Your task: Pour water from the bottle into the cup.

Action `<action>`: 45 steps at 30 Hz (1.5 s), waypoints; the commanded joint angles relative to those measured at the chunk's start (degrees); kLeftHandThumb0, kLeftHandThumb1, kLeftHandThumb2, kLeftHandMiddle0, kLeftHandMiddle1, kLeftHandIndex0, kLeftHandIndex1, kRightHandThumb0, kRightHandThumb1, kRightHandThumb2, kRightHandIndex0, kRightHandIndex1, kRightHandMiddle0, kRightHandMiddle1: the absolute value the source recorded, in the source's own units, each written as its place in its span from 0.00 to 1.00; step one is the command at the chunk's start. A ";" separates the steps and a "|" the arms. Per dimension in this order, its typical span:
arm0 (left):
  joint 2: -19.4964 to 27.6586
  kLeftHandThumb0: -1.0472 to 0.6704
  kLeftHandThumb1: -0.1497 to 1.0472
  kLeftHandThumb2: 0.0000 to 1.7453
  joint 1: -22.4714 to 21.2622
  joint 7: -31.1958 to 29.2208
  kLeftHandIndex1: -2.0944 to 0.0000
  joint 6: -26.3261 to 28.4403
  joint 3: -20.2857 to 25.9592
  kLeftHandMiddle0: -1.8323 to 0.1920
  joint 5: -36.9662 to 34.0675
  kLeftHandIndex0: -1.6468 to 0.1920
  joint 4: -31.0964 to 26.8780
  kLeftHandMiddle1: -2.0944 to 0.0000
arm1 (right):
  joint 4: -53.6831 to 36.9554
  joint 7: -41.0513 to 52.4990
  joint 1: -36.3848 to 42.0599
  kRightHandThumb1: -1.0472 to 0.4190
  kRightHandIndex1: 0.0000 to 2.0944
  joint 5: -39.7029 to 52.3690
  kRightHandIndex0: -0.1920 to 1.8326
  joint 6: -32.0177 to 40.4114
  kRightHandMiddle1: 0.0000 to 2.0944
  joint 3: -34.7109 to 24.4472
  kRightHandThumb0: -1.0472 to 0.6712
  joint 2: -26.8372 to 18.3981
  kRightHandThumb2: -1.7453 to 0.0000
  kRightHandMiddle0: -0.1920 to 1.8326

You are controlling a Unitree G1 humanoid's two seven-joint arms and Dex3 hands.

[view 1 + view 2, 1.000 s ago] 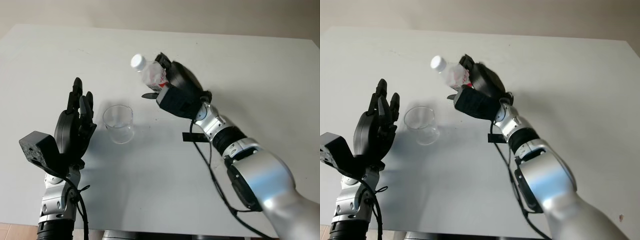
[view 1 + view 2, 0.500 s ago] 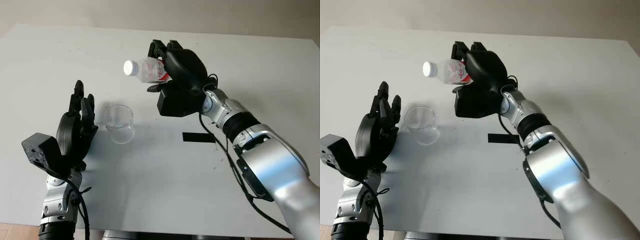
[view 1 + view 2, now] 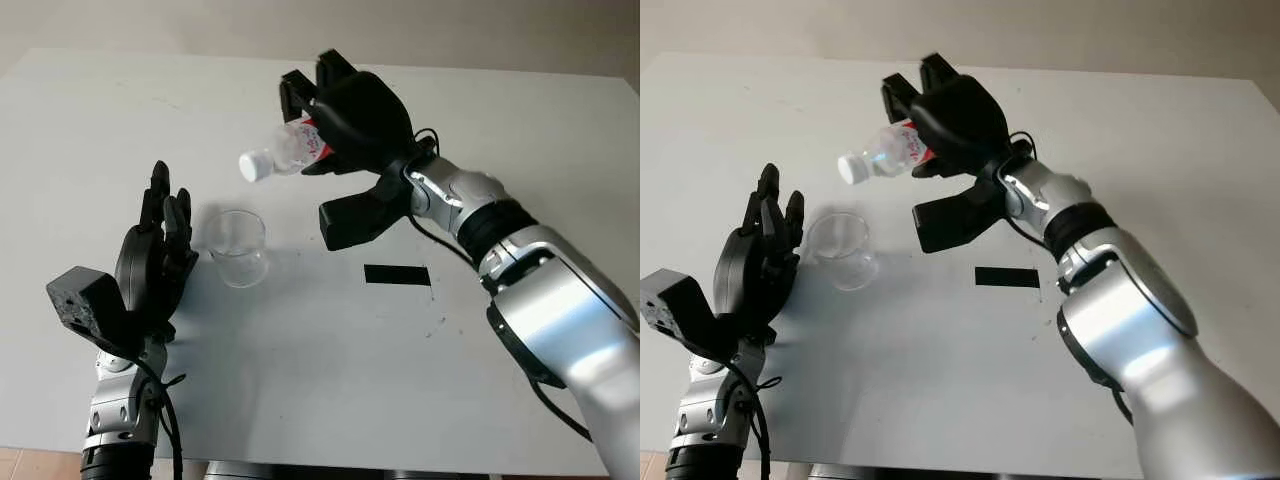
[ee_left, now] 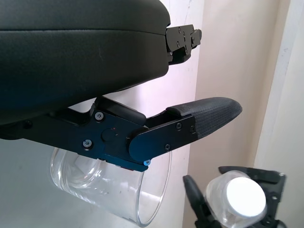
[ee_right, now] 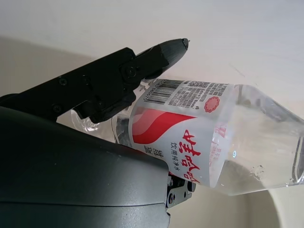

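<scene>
1. The bottle [image 3: 290, 152] is held in the air above the white table [image 3: 300, 340], tilted with its white cap [image 3: 251, 168] lower than its body and aimed down toward the robot's left.
2. It is a clear plastic bottle with a red and white label [image 5: 183, 137]; the cap is on the neck.
3. The right hand [image 3: 345, 120] has its fingers curled around the labelled middle of the bottle, gripping it from above and behind.
4. In the right wrist view one black finger [image 5: 118, 76] lies across the top of the label, and clear liquid shows in the bottle's narrowing end.
5. The cup [image 3: 238, 247] is a clear, empty-looking glass standing upright on the table, below the cap and a little toward the robot's left.
6. The cap is above the cup's far right rim, well apart from it in height.
7. The left hand [image 3: 155, 265] is raised just beside the cup on its left side, palm toward it, open and holding nothing.
8. In the left wrist view the cup [image 4: 118, 187] sits behind the left hand's thumb [image 4: 190, 126]; whether they touch cannot be told.
9. A black strip of tape [image 3: 397, 275] lies flat on the table to the right of the cup, under the right forearm.
</scene>
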 commanded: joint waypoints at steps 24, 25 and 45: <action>-0.52 0.14 1.00 0.45 -1.19 0.27 0.98 -1.43 -0.15 0.95 0.54 0.97 1.27 0.98 | 0.47 -12.02 -4.86 0.03 1.00 -8.91 0.69 4.56 1.00 9.54 0.42 2.11 0.95 0.48; -0.54 0.14 1.00 0.45 -1.19 0.32 0.98 -1.45 -0.13 0.95 0.56 0.97 1.30 0.97 | 0.52 -12.46 -4.99 0.03 1.00 -9.37 0.68 4.81 1.00 9.98 0.42 2.14 0.95 0.48; -0.47 0.14 1.00 0.45 -1.64 0.03 0.98 -2.12 -0.15 0.95 0.51 0.97 2.30 0.97 | 1.17 -16.40 -6.16 0.00 1.00 -13.14 0.72 8.07 1.00 14.41 0.39 2.27 0.96 0.51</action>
